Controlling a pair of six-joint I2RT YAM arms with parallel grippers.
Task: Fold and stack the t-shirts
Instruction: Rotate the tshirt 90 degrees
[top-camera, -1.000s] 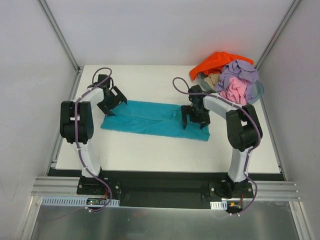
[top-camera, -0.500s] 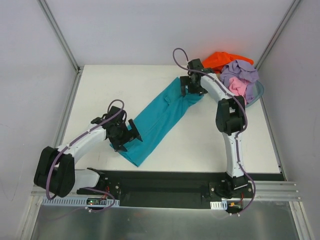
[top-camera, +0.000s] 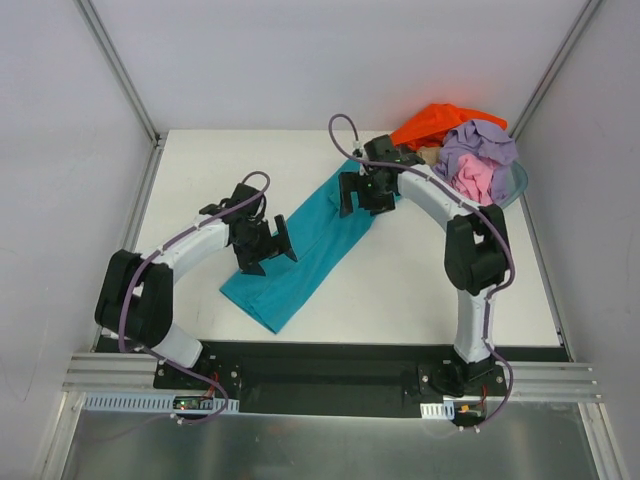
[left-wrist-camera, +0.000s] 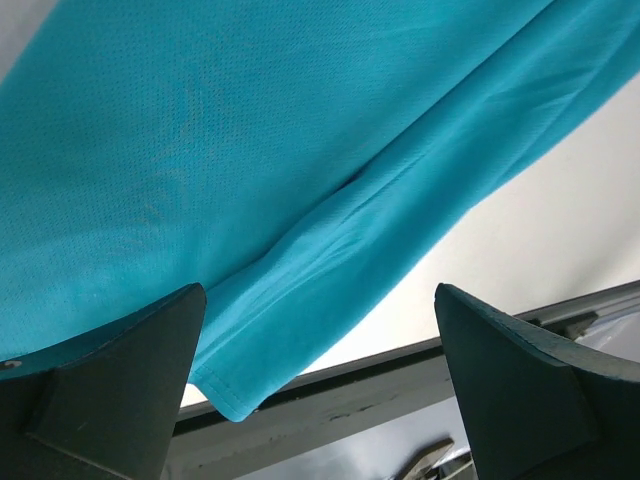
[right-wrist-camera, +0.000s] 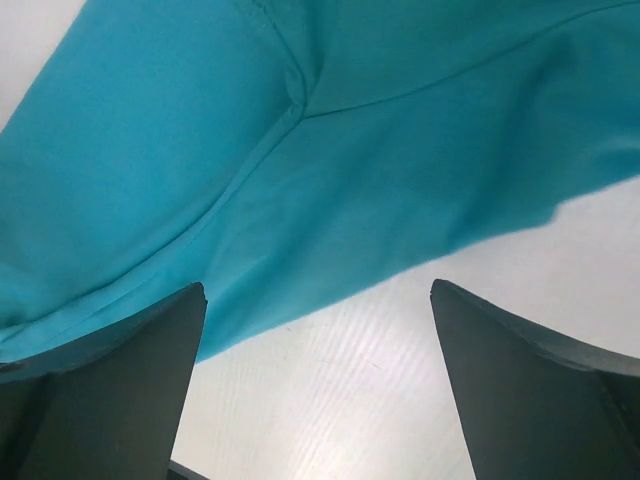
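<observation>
teal t-shirt (top-camera: 315, 245) lies slantwise on white table (top-camera: 430, 290), both pairs of jaws spread over it.

Robot test cell in a lab
A white table (top-camera: 400, 300) is boxed in by plain white panels (top-camera: 60, 200) on aluminium posts (top-camera: 120, 70); the left arm (top-camera: 185, 250) and right arm (top-camera: 470, 260), trailing purple cables (top-camera: 340, 125), are bolted to a black plate (top-camera: 330, 375) on a metal rail (top-camera: 110, 375) at its near edge

Bright, even overhead light; faint soft shadows on table (top-camera: 400, 290). Top view sharp. Wrist cams: fingers (left-wrist-camera: 100, 380) at 5 & 7 o'clock blurry; teal t-shirt (left-wrist-camera: 250, 150) weave crisp in left, blurred in right.
</observation>
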